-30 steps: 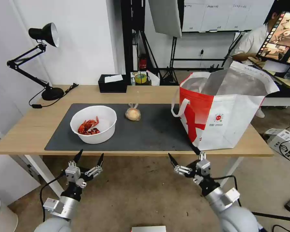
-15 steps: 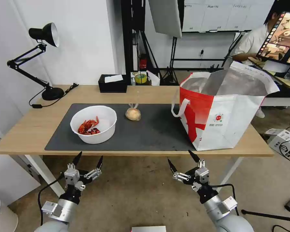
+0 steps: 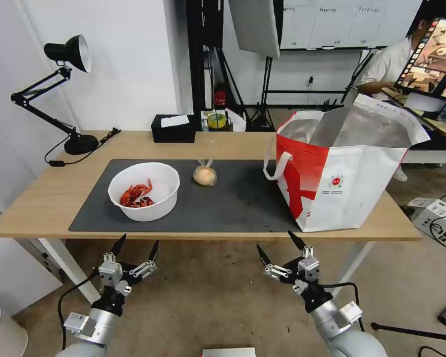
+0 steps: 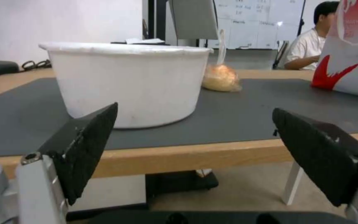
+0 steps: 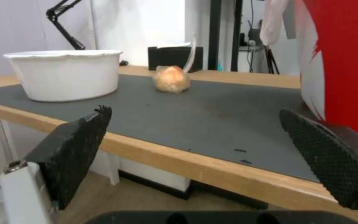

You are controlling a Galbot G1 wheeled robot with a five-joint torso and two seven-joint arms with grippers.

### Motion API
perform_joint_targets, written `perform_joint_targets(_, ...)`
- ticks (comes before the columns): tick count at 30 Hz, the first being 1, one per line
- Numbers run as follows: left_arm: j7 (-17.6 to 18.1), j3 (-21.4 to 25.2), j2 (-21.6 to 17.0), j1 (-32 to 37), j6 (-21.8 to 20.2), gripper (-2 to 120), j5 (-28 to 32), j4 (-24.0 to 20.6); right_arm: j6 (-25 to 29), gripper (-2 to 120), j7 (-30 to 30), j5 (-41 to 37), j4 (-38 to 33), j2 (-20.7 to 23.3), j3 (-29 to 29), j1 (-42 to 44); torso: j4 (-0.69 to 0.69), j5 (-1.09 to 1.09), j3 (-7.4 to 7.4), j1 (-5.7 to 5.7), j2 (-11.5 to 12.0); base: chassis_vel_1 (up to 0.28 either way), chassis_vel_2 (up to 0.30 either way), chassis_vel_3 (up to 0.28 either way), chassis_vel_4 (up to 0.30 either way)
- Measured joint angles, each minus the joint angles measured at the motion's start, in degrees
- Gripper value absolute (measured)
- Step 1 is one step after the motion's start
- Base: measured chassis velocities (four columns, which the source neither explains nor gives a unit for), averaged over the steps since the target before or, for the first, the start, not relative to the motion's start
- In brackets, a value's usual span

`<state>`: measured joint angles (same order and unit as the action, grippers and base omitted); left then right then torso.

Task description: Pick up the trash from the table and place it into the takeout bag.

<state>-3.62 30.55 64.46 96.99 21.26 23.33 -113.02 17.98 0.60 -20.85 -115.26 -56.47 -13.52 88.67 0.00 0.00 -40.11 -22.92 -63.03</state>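
Trash bowl (image 3: 143, 191) could tip and spill shells if the spread-open left pincer (image 3: 135, 245), in front of the counter (image 3: 44, 198), clips its rim; right pincer (image 3: 278, 245) also gapes

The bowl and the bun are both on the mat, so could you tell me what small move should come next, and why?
Probably raise the left gripper up and forward toward the bowl. Both grippers hang in front of the table edge with jaws open, holding nothing; the bowl sits nearest the left one, and the bag stands open.
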Motion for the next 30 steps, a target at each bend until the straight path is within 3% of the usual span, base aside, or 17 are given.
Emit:
perform_joint_targets(8, 0.0, 0.1, 0.2, -0.3, 0.1, 100, 0.1, 0.4, -2.6, 100, 1.7, -0.7, -0.1, 0.4, 2.9, -4.1, -0.01, 0.0, 0.0, 0.0, 0.0, 0.0, 0.0, 0.0, 0.0)
perform_joint_targets(18, 0.0, -0.1, -0.1, -1.5, 0.1, 100, 0.3, 1.0, -10.0, 100, 7.4, -6.7, 0.9, 2.1, 14.4, -21.6, -0.01, 0.0, -0.01, 0.0, 0.0, 0.0, 0.0, 0.0, 0.0)
perform_joint_targets(21, 0.1, 0.1, -0.2, -1.6, 0.1, 100, 0.4, 1.1, -12.2, 100, 9.5, -9.6, 5.0, 1.7, 21.4, -33.5, 0.01, -0.01, -0.01, -0.01, 0.0, 0.0, 0.0, 0.0, 0.0)
perform_joint_targets(26, 0.1, 0.3, -0.1, -1.4, 0.1, 100, 0.4, 1.1, -14.2, 100, 12.1, -13.1, 10.0, -0.3, 27.4, -42.6, 0.01, 0.01, -0.01, 0.0, 0.0, 0.0, 0.0, 0.0, 0.0)
perform_joint_targets(30, 0.1, 0.8, 0.0, -1.2, 0.1, 100, 0.4, 1.2, -16.6, 100, 14.8, -16.3, 18.4, -4.7, 33.6, -53.1, 0.01, 0.0, -0.01, 0.0, 0.0, 0.0, 0.0, 0.0, 0.0)
